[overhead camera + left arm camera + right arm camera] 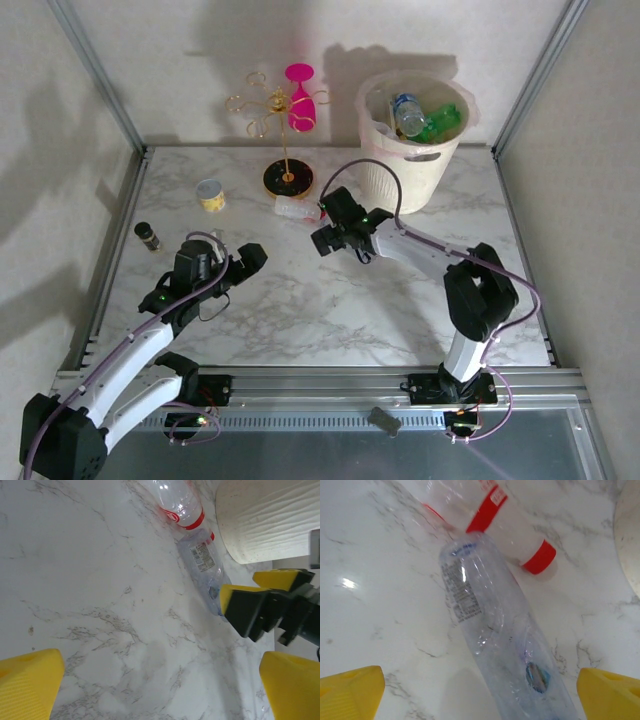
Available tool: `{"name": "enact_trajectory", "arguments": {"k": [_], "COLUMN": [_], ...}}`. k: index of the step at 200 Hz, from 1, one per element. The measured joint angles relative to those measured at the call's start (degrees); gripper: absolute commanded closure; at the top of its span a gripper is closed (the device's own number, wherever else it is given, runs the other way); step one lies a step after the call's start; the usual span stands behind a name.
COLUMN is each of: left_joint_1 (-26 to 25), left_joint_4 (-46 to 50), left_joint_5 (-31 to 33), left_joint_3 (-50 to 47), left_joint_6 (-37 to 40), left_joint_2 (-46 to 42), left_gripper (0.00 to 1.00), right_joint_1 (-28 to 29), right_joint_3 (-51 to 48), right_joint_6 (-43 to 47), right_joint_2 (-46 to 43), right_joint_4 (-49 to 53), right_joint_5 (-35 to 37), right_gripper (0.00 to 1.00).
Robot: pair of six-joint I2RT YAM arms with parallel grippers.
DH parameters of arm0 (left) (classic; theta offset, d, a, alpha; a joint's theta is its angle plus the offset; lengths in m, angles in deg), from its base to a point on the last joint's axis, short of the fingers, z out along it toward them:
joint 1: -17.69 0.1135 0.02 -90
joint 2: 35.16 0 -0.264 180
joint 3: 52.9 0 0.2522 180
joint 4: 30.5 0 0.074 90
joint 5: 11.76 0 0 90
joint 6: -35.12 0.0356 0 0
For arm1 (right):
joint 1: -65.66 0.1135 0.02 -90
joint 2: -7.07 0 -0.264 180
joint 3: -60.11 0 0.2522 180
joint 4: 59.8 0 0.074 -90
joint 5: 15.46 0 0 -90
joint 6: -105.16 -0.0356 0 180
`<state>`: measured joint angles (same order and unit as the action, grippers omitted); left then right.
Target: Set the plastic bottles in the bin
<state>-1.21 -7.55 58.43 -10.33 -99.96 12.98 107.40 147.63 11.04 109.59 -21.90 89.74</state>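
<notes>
Marble table (330,310): my work surface. Bin (395,182): stands at the table's 1 o'clock corner, with several bottles (425,118) inside. Right gripper (480,697): jaws spread wide and empty, poised over the clear bottle (500,645), which lies flat near 12 o'clock, at the bin's 8 o'clock. Left gripper (160,690): also wide open, holding nothing, toward 8 o'clock. Red-capped bottle (505,525): lies against the clear one's far end. I judge the step in hand to be picking up the clear bottle. I would lower until both pads flank its body, centre it, close gently because thin plastic buckles and slips, and spare the red-capped neighbour.
</notes>
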Motion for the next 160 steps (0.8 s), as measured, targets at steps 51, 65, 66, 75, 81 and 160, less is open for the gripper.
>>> {"name": "enact_trajectory", "arguments": {"k": [51,65,66,75,81,160], "left_joint_1": [0.0,0.0,0.0,0.0,0.0,0.04], "left_joint_4": [0.07,0.11,0.13,0.11,0.04,0.09], "left_joint_5": [-0.15,-0.15,-0.17,-0.15,-0.17,-0.15], "left_joint_3": [0.09,0.46,0.5,0.76,0.92,1.18], "left_joint_6": [1.16,1.36,1.4,1.51,1.57,1.77], "left_joint_2": [0.02,0.09,0.09,0.13,0.22,0.42], "left_gripper": [0.0,0.0,0.0,0.0,0.0,0.0], "right_joint_1": [-1.64,-1.7,-1.79,-1.95,-2.16,-3.5], "right_joint_3": [-1.11,-1.14,-1.14,-1.14,-1.14,-1.14], "right_joint_6": [0.09,0.11,0.13,0.2,0.28,0.72], "right_joint_2": [2.1,2.89,2.99,3.63,4.07,6.29], "right_joint_4": [-1.36,-1.73,-1.75,-2.1,-2.16,-2.91], "right_joint_5": [-0.44,-1.18,-1.33,-1.92,-2.23,-4.83], "right_gripper": [0.05,0.07,0.07,0.09,0.1,0.23]}}
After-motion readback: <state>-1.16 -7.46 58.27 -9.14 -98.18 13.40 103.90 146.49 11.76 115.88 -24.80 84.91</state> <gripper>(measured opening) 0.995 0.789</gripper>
